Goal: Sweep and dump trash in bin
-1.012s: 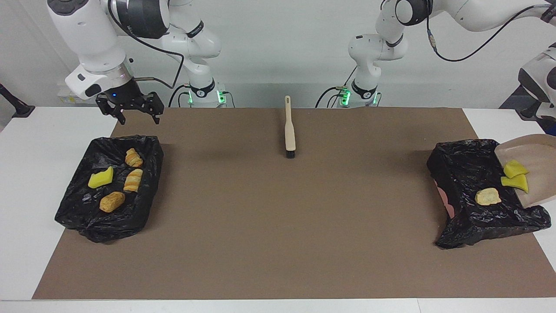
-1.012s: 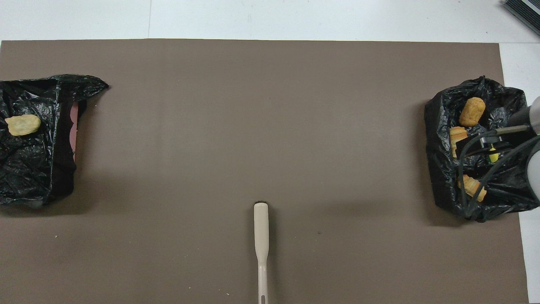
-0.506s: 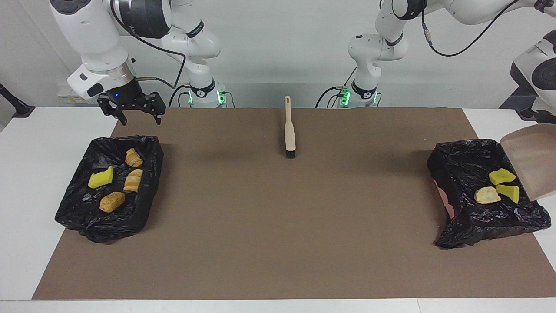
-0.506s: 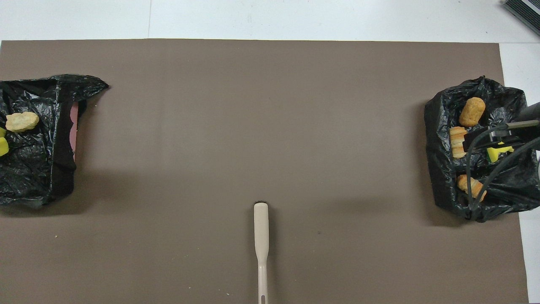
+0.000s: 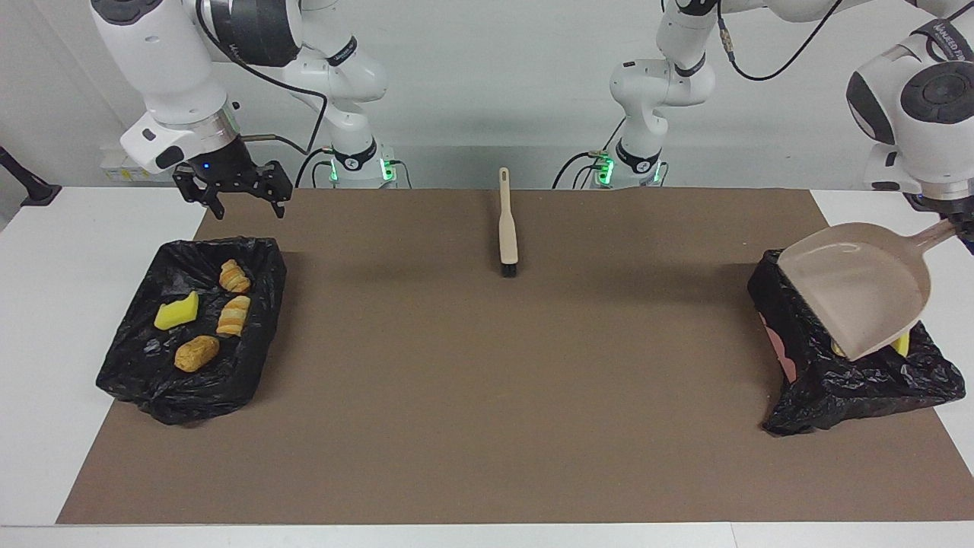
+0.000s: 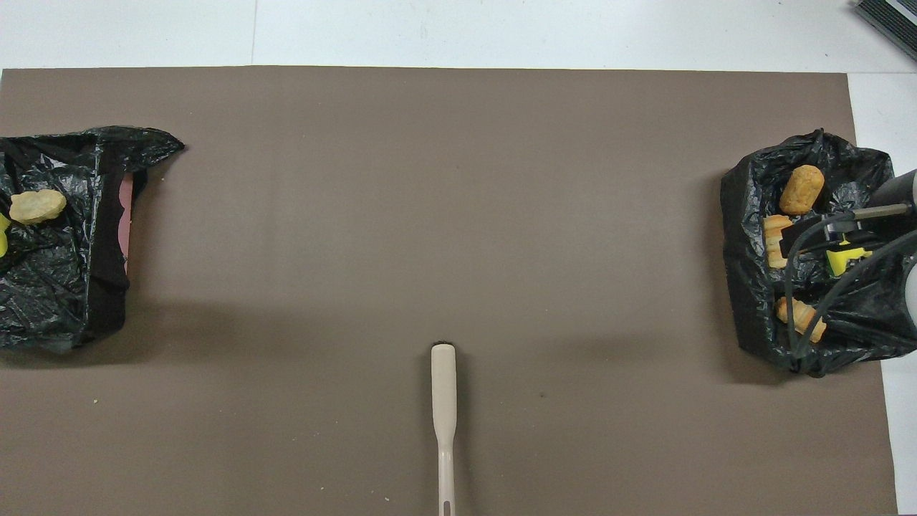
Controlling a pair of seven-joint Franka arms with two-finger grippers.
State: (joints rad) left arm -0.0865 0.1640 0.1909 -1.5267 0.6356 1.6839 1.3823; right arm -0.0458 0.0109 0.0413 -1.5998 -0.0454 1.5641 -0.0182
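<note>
The beige dustpan (image 5: 852, 293) hangs tilted over the black-lined bin (image 5: 837, 384) at the left arm's end of the table. My left gripper (image 5: 960, 227) is shut on its handle at the view's edge. The pan shows no trash on it. In that bin lie a cream lump (image 6: 37, 206) and a yellow piece (image 5: 902, 344), mostly hidden by the pan in the facing view. My right gripper (image 5: 249, 207) waits open and holds nothing, above the rim of the second bin (image 5: 190, 384), at the right arm's end. That bin holds a yellow sponge (image 5: 176, 312) and three bread lumps (image 5: 196, 353).
The beige brush (image 5: 507, 228) lies on the brown mat (image 5: 487, 396) midway between the bins, close to the robots, bristles pointing away from them. A few tiny crumbs (image 6: 95, 401) dot the mat.
The two yellow pieces slid off the dustpan into the bin. My left arm then swung the pan sideways over the bin. The right gripper barely shifted.
</note>
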